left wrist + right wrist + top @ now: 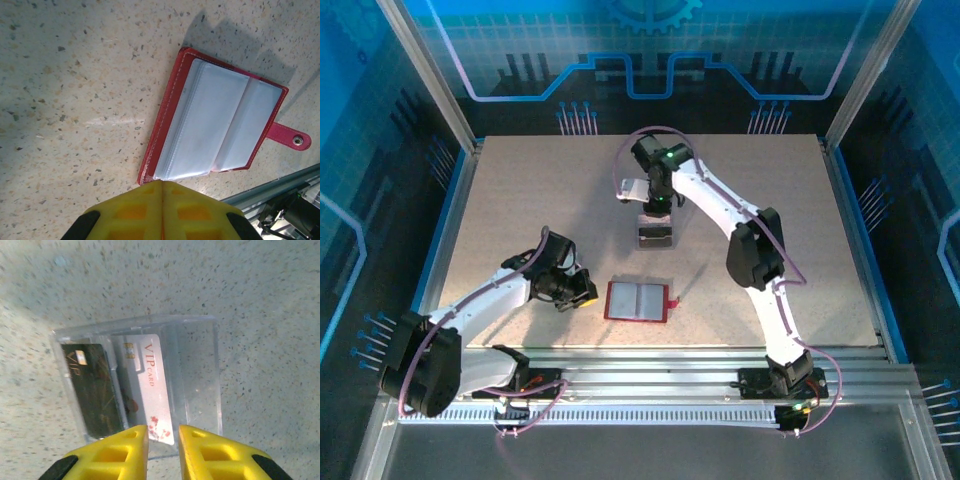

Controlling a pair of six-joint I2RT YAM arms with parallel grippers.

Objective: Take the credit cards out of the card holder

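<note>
Overhead view: your left end effector (584, 293) sits just beside the open card holder (638, 300) on the counter (520, 200). Your right end effector (656, 210) hangs over a clear tray (655, 238), well beyond the holder.

Left wrist view: the fingers are pressed together, empty. The holder lies just ahead, its pale pockets looking empty.

Right wrist view: the fingers are slightly spread, with the near end of the white credit card (145, 385) in the gap and a black credit card (92, 390) just left. The white one is not yet pinched.

This looks like the pick-up. Next, close on the card and lift straight up.
</note>
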